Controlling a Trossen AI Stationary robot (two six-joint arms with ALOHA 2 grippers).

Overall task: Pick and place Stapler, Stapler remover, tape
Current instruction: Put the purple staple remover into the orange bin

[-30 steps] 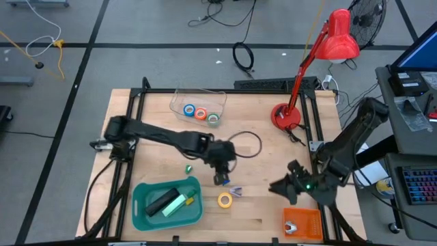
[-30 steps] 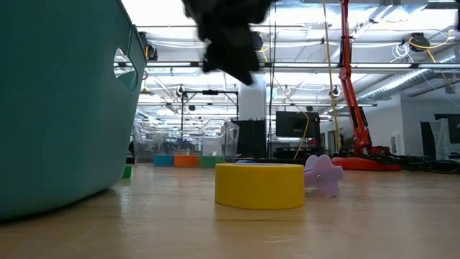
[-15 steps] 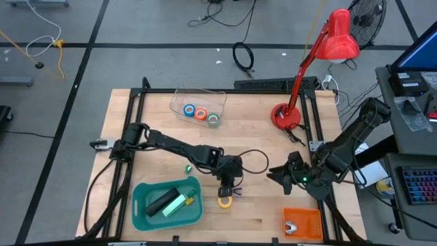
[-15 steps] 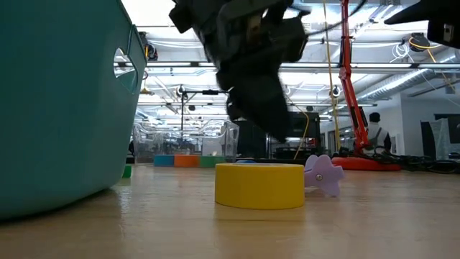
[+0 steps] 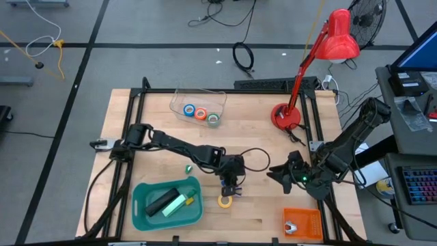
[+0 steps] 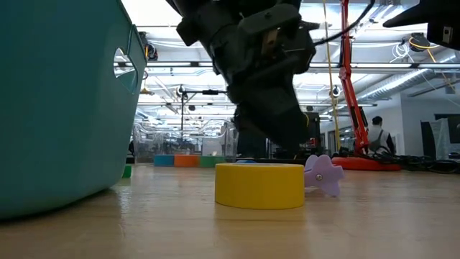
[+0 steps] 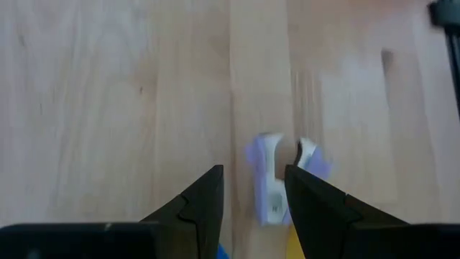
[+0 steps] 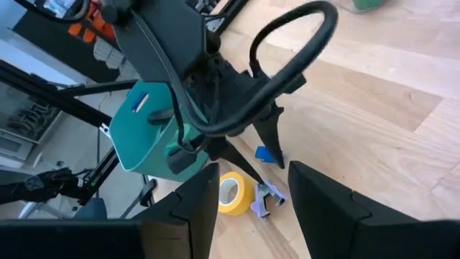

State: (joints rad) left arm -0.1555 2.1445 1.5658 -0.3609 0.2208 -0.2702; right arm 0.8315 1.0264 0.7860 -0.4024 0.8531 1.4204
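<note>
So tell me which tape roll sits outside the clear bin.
The yellow tape roll, lying alone on the bare wood beside the left gripper. The blue, orange and green rolls sit together inside the clear bin.

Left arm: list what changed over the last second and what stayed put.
The left gripper swung from mid-table toward the front edge and came down, open, over the purple stapler remover, holding nothing. The right gripper drew slightly inward, open. The yellow tape roll, the three rolls in the clear bin, the teal bin and the orange tray stayed put.
</note>
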